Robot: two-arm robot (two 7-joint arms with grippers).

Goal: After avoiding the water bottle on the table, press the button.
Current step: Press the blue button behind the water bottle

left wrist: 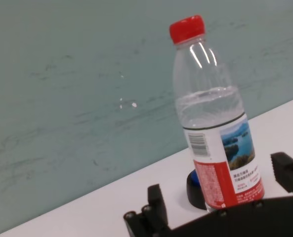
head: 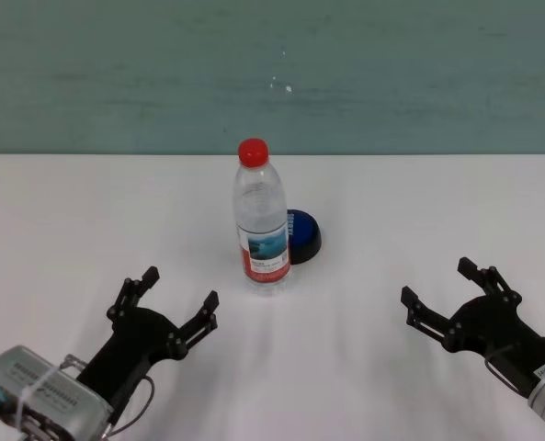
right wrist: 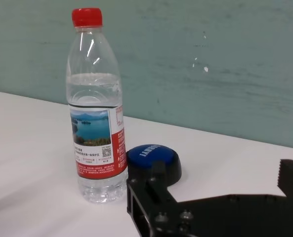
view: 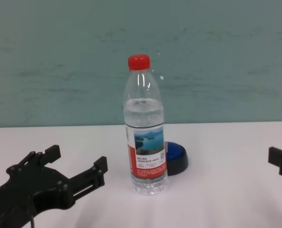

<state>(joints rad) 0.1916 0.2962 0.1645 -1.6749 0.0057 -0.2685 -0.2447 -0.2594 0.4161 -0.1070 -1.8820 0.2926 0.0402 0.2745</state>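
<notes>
Plainly, nothing of the task is done yet: the low round blue dome button on its black base (head: 301, 235) sits untouched on the plain white tabletop (head: 419, 211), tucked just behind and to the right of the tall clear plastic water bottle with the red cap (head: 261, 218), which stands upright near the table's middle. The left gripper (head: 166, 292) rests near and left, its fingers spread wide and empty; the right gripper (head: 442, 292) rests near and right, likewise wide and empty. Both are well apart from bottle and button. Still to come, as I judge it, are the reach around the bottle and the press itself; the right side looks the clearer way in.
</notes>
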